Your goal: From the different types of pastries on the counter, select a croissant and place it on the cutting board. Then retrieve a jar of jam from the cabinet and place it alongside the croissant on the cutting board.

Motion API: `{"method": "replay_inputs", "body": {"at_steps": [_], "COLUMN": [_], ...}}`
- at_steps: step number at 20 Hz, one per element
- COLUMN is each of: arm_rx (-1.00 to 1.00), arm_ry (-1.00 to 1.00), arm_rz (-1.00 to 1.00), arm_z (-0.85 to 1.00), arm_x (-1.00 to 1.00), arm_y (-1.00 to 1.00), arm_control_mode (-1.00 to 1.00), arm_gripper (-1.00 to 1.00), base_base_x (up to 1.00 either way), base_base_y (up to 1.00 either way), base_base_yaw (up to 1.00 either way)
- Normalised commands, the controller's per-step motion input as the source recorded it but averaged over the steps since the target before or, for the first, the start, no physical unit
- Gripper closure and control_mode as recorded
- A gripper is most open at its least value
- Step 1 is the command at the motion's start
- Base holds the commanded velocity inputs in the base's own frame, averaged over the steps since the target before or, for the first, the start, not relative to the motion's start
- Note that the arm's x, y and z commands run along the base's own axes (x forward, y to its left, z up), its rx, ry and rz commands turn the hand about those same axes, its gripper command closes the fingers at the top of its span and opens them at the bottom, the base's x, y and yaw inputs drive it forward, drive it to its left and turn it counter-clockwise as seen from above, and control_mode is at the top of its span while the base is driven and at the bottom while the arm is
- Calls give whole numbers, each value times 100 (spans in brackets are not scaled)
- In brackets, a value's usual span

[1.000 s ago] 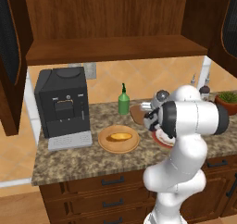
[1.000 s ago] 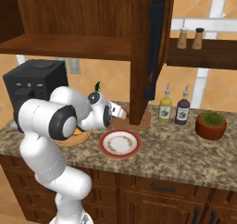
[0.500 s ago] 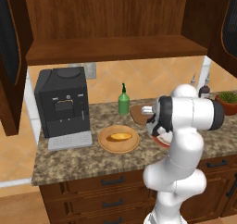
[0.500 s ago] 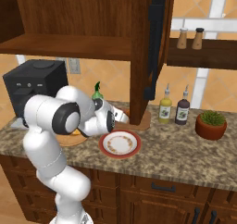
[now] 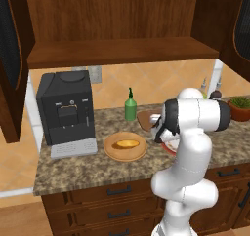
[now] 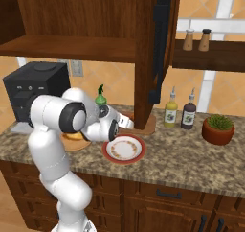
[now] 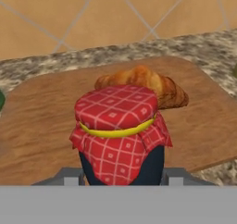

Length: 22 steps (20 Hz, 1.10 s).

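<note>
The hand [image 7: 118,183] is closed on the jar of jam [image 7: 119,135], gripping it low on its dark body, with the fingers [image 7: 69,177] showing at either side of the base. The jar sits upright over the cutting board [image 7: 41,121], just in front of the croissant [image 7: 146,84], which already lies on the board. Whether the jar's base touches the wood yet is hidden from the hand view.

The jar looks like rigid glass — stiff, smooth and likely a bit slippery, with some weight for its size, and breakable if dropped. The red checked cloth cover tied with a yellow band is soft and would give under pressure, so the dark body below it is the better place to hold, as now. The croissant, by contrast, seems light and easily crushed, so the jar should come down beside it, not against it.

Beyond the board, the speckled tabletop [image 5: 88,164] carries a round wooden plate [image 5: 113,154] with a golden bun [image 5: 126,144], a green bottle [image 5: 130,108] behind the board's left side, and a red-rimmed plate [image 6: 125,148] near the board.
</note>
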Motion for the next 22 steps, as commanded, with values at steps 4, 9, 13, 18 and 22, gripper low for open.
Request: {"method": "replay_inputs", "body": {"at_steps": [4,9,13,18,22], "arm_rx": [-4,-7,-6,0,0], "arm_ry": [-3,-3,-2,0,0], "arm_rz": [0,0,0,0,0], "arm_z": [-38,-43,-36,-35,-64], "arm_x": [12,19,29,42,18], "arm_y": [0,0,0,0,-1], "arm_control_mode": [-100,-100,-100,-100,-100], "arm_gripper": [100,100,100,-100,-100], "base_base_x": [0,0,0,0,0], "base_base_y": [0,0,0,0,0], "base_base_yaw": [0,0,0,0,0]}}
